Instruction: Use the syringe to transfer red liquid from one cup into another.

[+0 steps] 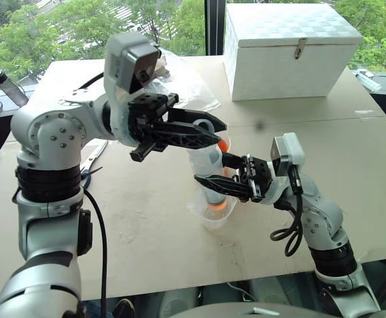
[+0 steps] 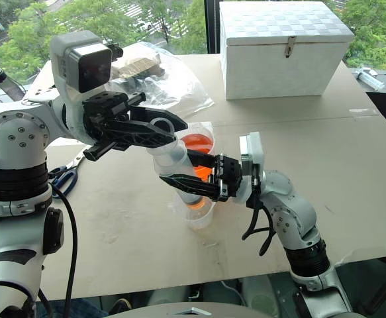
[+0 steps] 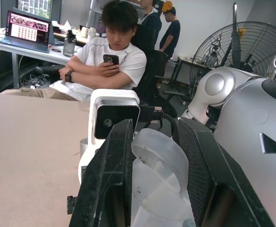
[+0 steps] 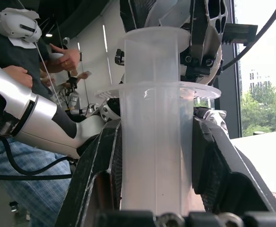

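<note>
The syringe (image 2: 179,173) stands nearly upright over the shorter spouted cup (image 2: 194,213) on the tabletop (image 2: 351,152), with the taller cup of red liquid (image 2: 198,142) just behind. The right gripper (image 2: 185,169), reaching in from the right, is clamped on the barrel. The left gripper (image 2: 169,132) comes level from the left at the top, its fingers (image 3: 107,175) bracketing the plunger ring (image 3: 159,156); whether they press it, I cannot tell. The plunger travels along that upright axis.
</note>
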